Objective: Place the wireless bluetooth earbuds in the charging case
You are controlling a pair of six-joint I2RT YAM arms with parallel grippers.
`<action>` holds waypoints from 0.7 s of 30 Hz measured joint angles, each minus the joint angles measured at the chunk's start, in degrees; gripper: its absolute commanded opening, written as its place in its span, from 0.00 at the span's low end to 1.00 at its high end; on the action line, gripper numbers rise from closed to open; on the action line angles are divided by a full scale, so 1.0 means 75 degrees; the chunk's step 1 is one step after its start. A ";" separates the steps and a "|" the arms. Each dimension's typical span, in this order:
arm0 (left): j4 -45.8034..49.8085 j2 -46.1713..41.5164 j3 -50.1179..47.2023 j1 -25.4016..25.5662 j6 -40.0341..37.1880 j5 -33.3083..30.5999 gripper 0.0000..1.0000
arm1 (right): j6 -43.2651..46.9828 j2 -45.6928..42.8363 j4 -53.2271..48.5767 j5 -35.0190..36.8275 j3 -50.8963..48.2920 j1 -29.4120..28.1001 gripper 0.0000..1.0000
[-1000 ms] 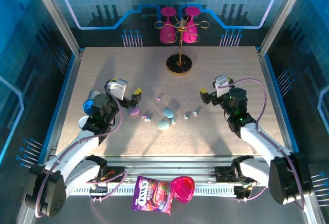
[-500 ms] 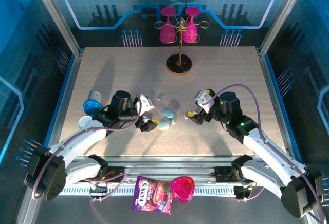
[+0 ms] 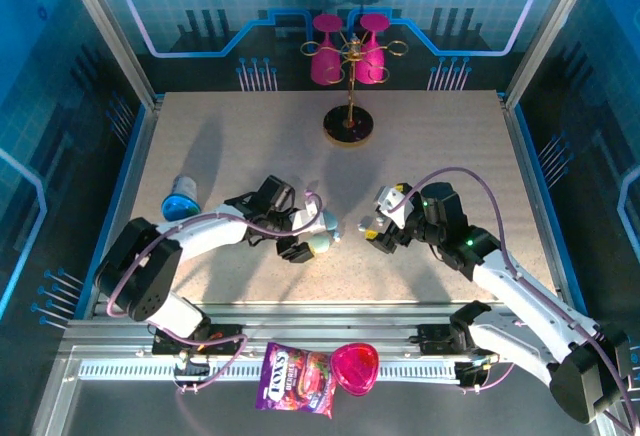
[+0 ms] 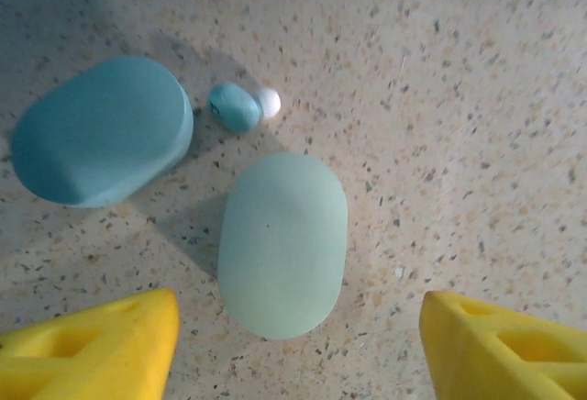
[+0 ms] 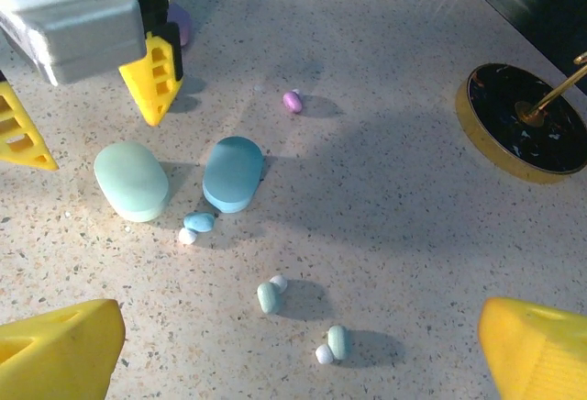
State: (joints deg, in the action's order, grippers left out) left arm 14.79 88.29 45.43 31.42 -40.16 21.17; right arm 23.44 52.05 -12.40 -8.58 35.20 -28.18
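Note:
Two closed pebble-shaped cases lie side by side: a pale green charging case [image 4: 282, 244] [image 5: 131, 180] [image 3: 320, 244] and a blue case [image 4: 101, 132] [image 5: 232, 173]. A small blue earbud [image 4: 237, 106] [image 5: 197, 223] rests between them. Two mint earbuds [image 5: 269, 296] [image 5: 335, 342] and a lilac earbud [image 5: 293, 101] lie loose on the table. My left gripper [image 4: 298, 354] [image 3: 310, 234] is open, its yellow fingertips either side of the green case's near end, not touching it. My right gripper [image 5: 298, 363] [image 3: 368, 231] hangs open above the mint earbuds, holding nothing.
A black gold-rimmed stand base [image 5: 523, 125] [image 3: 349, 126] sits behind the earbuds, with pink glasses [image 3: 345, 51] at the far edge. A blue round cap [image 3: 181, 201] stands at the left. A candy bag [image 3: 295, 376] lies off the table's front edge.
Both arms have swung inward to the table's middle. The left gripper has come over the green case; the right gripper has moved left toward the loose earbuds.

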 measured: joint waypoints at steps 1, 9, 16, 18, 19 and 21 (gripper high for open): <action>0.0003 0.0087 0.0017 0.0017 -0.0073 -0.0055 0.68 | 0.0000 -0.0003 -0.0012 0.0009 0.0000 0.0000 1.00; -0.0003 0.0513 0.0122 0.0242 -0.0332 -0.0458 0.61 | 0.0000 -0.0009 -0.0006 0.0058 0.0000 0.0000 1.00; -0.0003 0.0708 0.0166 0.0437 -0.0533 -0.0737 0.54 | -0.0003 -0.0009 -0.0003 0.0079 0.0000 -0.0003 1.00; 0.0000 0.0796 0.0207 0.0481 -0.0586 -0.0816 0.51 | -0.0003 -0.0009 -0.0003 0.0082 0.0000 -0.0003 1.00; -0.0003 0.0839 0.0230 0.0495 -0.0615 -0.0863 0.50 | -0.0003 -0.0009 -0.0003 0.0082 0.0000 -0.0003 1.00; 0.0000 0.0883 0.0262 0.0525 -0.0656 -0.0924 0.50 | -0.0006 -0.0009 -0.0003 0.0085 0.0000 -0.0003 1.00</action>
State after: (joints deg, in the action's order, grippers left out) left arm 14.79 94.91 47.40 35.35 -45.08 14.24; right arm 23.40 51.99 -12.43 -7.94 35.20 -28.21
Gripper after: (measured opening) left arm 0.500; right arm 0.997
